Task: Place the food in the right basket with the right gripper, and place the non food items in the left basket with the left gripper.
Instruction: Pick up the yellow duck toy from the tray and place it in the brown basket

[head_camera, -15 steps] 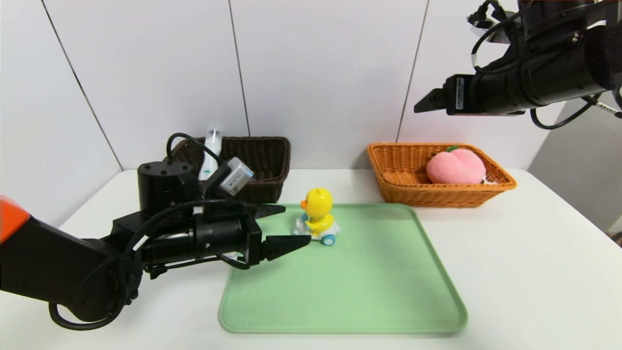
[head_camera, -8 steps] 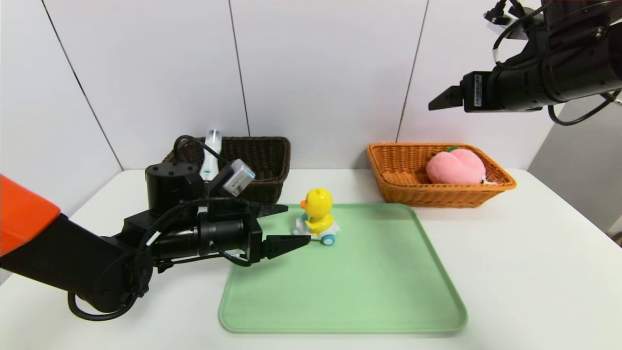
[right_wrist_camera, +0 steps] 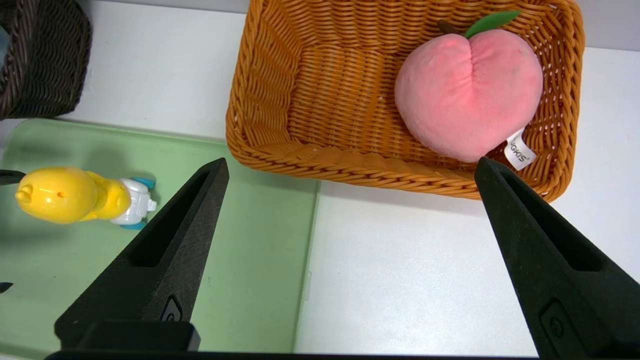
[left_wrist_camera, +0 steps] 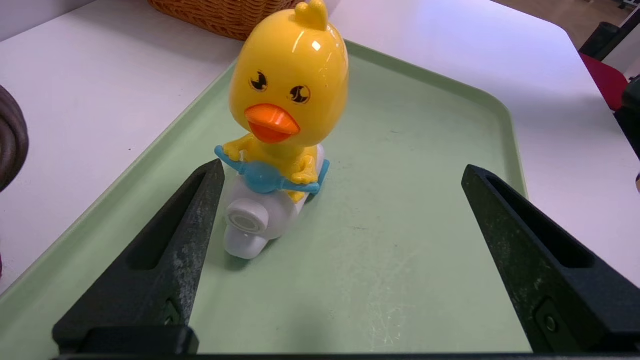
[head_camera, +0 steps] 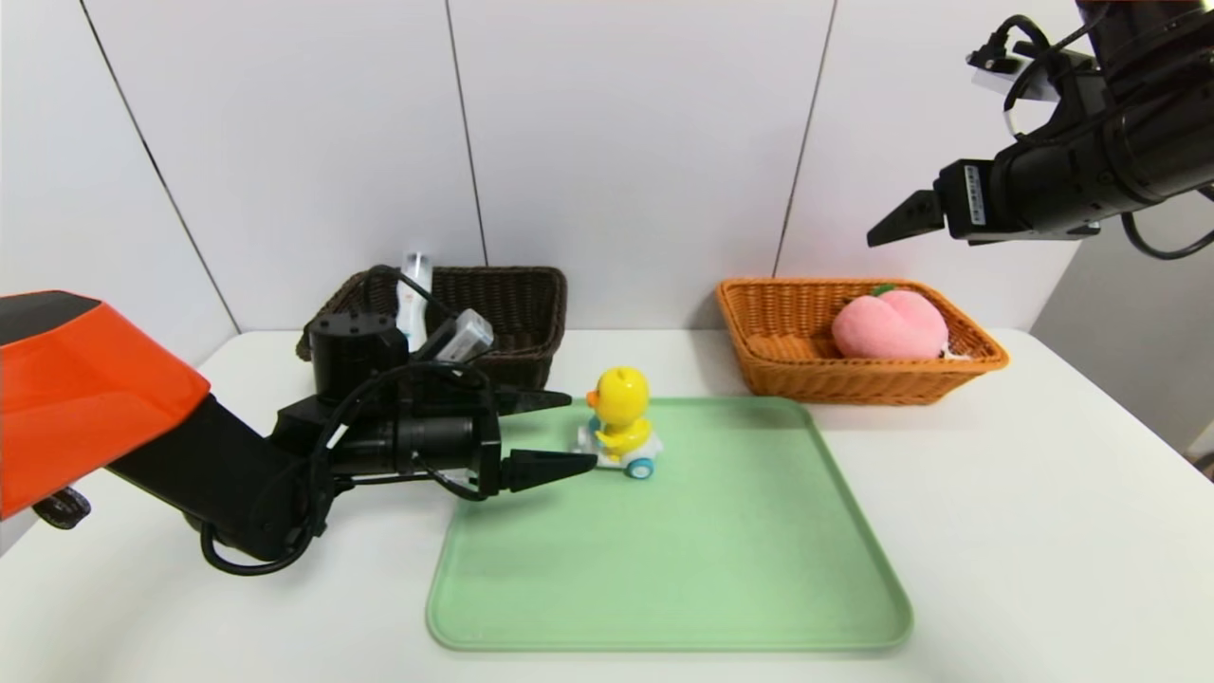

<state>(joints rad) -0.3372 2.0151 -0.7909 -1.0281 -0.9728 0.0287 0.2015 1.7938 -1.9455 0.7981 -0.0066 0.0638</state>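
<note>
Above the green tray [head_camera: 721,569], beside the duck toy [head_camera: 619,420], we hold our left gripper [head_camera: 560,432] spread wide. The peach [head_camera: 890,324] lies in the orange basket [head_camera: 787,375], the white bottle [head_camera: 413,294] in the dark basket [head_camera: 517,304]. Only the duck looks left; our right gripper [right_wrist_camera: 350,260] hangs wide, empty, well above.

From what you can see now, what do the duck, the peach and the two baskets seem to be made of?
The duck looks like hard glossy plastic: light glints on its head. The peach seems soft plush fabric, with a matte fuzzy surface and a sewn tag. The right basket and the left basket show woven strands, wicker or perhaps plastic imitation; the look leaves that open.
</note>
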